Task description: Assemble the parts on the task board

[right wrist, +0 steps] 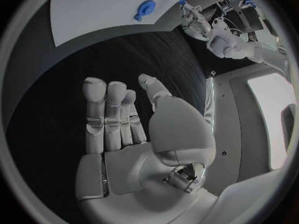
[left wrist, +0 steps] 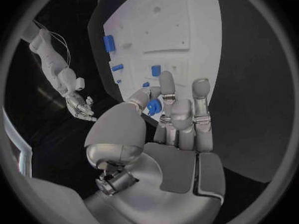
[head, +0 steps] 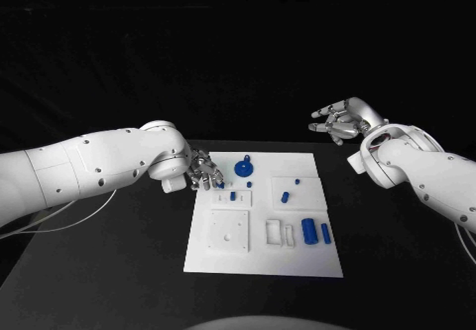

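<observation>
Bench (head: 119,275) is matte black, room behind it dark, nothing readable past the far edge. White task board (head: 263,265) lies flat mid-bench, long side running away from the robot.

Blue parts on the board, head view count:
- one round disc-shaped part with a stem (head: 244,167), far-left area of the board
- one small peg (head: 249,183) just below it
- one peg (head: 233,196) in the small raised plate on the left
- one peg (head: 298,181) and one slightly bigger piece (head: 284,196) on the right raised plate
- one fat cylinder (head: 309,231) and one thin cylinder (head: 325,233) side by side, near-right area

That's seven I can make out; a further blue bit is held in the left fingers.

White fixtures on the board: one square plate (head: 228,232) near-left, one slotted block (head: 278,232) next to it.

Left hand (head: 204,174) is over the board's far-left corner, fingers pointing down at the surface beside the disc part. Left wrist view shows the fingers (left wrist: 201,92) curled and closed, blue disc visible past them, not gripped – reads as holding a small blue part.

Right hand (head: 340,121) is raised off to the right beyond the board, well apart from it, fingers straight and close together, palm bare in the right wrist view (right wrist: 134,149).
</observation>
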`<state>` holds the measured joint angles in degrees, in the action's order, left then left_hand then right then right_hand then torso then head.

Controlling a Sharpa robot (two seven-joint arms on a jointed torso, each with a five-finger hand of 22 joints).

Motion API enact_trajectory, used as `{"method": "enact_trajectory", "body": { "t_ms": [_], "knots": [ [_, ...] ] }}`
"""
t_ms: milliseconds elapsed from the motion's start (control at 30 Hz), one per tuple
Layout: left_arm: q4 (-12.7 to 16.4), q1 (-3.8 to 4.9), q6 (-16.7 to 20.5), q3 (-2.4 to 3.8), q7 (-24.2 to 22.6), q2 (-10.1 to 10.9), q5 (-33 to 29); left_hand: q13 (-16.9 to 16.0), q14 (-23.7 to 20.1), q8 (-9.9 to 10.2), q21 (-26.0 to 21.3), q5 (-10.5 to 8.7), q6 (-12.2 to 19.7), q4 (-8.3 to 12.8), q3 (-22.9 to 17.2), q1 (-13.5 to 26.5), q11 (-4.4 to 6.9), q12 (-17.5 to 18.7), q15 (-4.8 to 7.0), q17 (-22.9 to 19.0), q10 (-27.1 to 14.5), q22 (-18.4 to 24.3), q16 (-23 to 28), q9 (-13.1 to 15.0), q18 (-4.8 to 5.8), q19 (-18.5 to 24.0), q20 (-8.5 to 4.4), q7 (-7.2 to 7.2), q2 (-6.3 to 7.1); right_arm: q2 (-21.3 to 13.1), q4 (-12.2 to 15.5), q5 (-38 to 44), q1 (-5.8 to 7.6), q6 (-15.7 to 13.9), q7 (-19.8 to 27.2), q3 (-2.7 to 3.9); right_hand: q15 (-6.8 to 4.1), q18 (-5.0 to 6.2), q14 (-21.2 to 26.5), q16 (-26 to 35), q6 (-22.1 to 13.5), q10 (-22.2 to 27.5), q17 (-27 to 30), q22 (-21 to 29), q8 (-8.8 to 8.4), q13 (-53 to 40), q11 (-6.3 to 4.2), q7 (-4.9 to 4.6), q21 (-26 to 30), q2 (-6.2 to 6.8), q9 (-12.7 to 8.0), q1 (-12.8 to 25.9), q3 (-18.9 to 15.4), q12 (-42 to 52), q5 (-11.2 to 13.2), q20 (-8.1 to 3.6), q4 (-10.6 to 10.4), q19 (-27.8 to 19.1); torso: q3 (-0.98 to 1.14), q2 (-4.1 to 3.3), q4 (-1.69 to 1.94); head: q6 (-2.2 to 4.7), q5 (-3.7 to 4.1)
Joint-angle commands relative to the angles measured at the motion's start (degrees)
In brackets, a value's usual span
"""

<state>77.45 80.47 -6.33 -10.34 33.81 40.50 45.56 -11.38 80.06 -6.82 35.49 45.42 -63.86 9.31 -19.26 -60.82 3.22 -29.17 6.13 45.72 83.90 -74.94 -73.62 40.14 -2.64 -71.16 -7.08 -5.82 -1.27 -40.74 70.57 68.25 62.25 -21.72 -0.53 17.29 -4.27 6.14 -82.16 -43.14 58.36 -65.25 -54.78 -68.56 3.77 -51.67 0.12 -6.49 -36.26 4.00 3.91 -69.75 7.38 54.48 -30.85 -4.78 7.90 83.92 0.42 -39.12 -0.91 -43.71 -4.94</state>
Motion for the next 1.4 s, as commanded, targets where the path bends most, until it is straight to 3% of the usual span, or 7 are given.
{"method": "enact_trajectory", "body": {
  "t_ms": [33, 300, 633, 800, 1200, 1233, 1400],
  "knots": [
    [0.7, -0.25, 3.1, -0.33, 0.0, 0.2, 1.3, 0.0, 0.4, 0.3, 0.3, 0.23, -5.9, 4.4, -4.2, -0.3, 0.48, -0.2, 0.06, 0.0, 2.7, -1.0, 0.3, 0.0, -1.06, -0.4, 0.02, 5.33, -0.16, 0.0, 0.0, 0.3, -0.02, 0.4, 0.1, 0.02, 0.14, 1.15, -0.4, 0.3, 0.1, 0.1, 0.0, 0.0, -0.2, 0.0, -0.17, 0.03, -0.2, 0.4, -0.1, 0.2, 0.2, 0.0, -0.2, -0.4, -0.2, 2.9, 0.05, -0.03, -0.05, -0.31, -0.16],
    [1.3, -0.89, 4.2, -1.61, 0.2, 0.3, 0.1, 0.1, 0.5, 0.4, 0.3, 0.26, -6.0, 4.3, -4.2, -0.3, 0.49, -0.3, 0.08, 0.2, 2.7, -1.0, 0.4, 0.0, -1.07, -0.4, 0.01, 5.35, -0.1, 0.0, -0.1, 0.3, -0.03, 0.3, 0.1, 0.02, 0.14, 1.15, -0.4, 0.3, 0.1, 0.1, 0.0, 0.0, -0.2, 0.0, -0.17, 0.03, -0.2, 0.4, -0.1, 0.2, 0.2, 0.0, -0.2, -0.4, -0.2, 2.9, 0.04, -0.08, -0.1, -0.47, -0.22],
    [1.6, -1.16, 3.7, -2.38, 0.9, 0.4, -0.4, 0.2, 0.7, 0.7, 0.2, 0.2, -6.3, 4.3, -4.2, -0.3, 0.5, -0.4, 0.08, 0.4, 2.7, -1.0, 0.6, 0.0, -1.1, -0.5, 0.03, 5.38, -0.06, 0.0, -0.1, 0.3, -0.03, 0.4, 0.1, 0.02, 0.15, 1.15, -0.4, 0.4, 0.1, 0.1, 0.0, 0.0, -0.2, 0.1, -0.15, 0.02, -0.2, 0.47, -0.1, 0.3, 0.3, 0.0, -0.2, -0.39, -0.1, 2.8, 0.07, -0.01, -0.05, -1.23, -0.54],
    [1.6, -1.26, 3.9, -2.87, 1.1, 0.3, -0.6, 0.3, 0.7, 0.9, 0.2, 0.17, -6.4, 4.4, -4.2, -0.2, 0.5, -0.4, 0.1, 0.6, 2.7, -1.0, 0.6, -0.2, -1.12, -0.6, 0.03, 5.37, -0.06, 0.1, -0.1, 0.3, -0.04, 0.4, 0.1, 0.02, 0.15, 1.15, -0.4, 0.4, 0.1, 0.1, 0.0, 0.0, -0.2, 0.1, -0.15, 0.02, -0.2, 0.47, -0.1, 0.3, 0.3, 0.0, -0.2, -0.39, -0.1, 2.8, 0.08, -0.06, -0.14, -1.14, -0.58],
    [1.8, -1.34, 2.6, -3.1, 1.6, 0.4, -0.7, 0.3, 0.8, 1.0, 0.2, 0.27, -6.5, 4.5, -4.3, -0.3, 0.54, -0.5, 0.13, 0.8, 2.7, -1.0, 0.7, -0.2, -1.14, -0.6, 0.0, 5.39, -0.07, 0.1, -0.1, 0.3, -0.06, 0.5, 0.2, 0.02, 0.15, 1.15, -0.4, 0.4, 0.1, 0.1, 0.0, 0.0, -0.2, 0.1, -0.15, 0.02, -0.2, 0.47, -0.1, 0.3, 0.3, 0.0, -0.2, -0.39, -0.1, 2.8, 0.11, -0.05, -0.15, -1.38, -0.77],
    [1.8, -1.34, 2.6, -3.1, 1.6, 0.4, -0.7, 0.3, 0.8, 1.0, 0.2, 0.27, -6.5, 4.5, -4.3, -0.3, 0.54, -0.5, 0.13, 0.8, 2.7, -1.0, 0.7, -0.2, -1.14, -0.6, 0.0, 5.39, -0.07, 0.1, -0.1, 0.3, -0.06, 0.5, 0.2, 0.02, 0.15, 1.15, -0.4, 0.4, 0.1, 0.1, 0.0, 0.0, -0.2, 0.1, -0.15, 0.02, -0.2, 0.47, -0.1, 0.3, 0.3, 0.0, -0.2, -0.39, -0.1, 2.8, 0.11, -0.03, -0.14, -1.27, -1.11],
    [1.7, -1.35, 2.2, -3.11, 1.8, 0.3, -0.7, 0.3, 0.8, 1.0, 0.2, 0.38, -6.6, 4.6, -4.3, -0.2, 0.55, -0.5, 0.15, 0.8, 2.7, -1.0, 0.7, -0.3, -1.15, -0.7, -0.03, 5.4, -0.06, 0.1, -0.1, 0.3, -0.07, 0.5, 0.1, 0.02, 0.13, 1.13, -0.5, 0.3, 0.1, 0.0, 0.0, -0.1, -0.2, -0.1, -0.17, 0.04, -0.4, 0.4, -0.1, 0.2, 0.3, 0.1, -0.2, -0.4, -0.1, 2.9, 0.12, -0.05, -0.14, -1.28, -0.97]
  ]
}}
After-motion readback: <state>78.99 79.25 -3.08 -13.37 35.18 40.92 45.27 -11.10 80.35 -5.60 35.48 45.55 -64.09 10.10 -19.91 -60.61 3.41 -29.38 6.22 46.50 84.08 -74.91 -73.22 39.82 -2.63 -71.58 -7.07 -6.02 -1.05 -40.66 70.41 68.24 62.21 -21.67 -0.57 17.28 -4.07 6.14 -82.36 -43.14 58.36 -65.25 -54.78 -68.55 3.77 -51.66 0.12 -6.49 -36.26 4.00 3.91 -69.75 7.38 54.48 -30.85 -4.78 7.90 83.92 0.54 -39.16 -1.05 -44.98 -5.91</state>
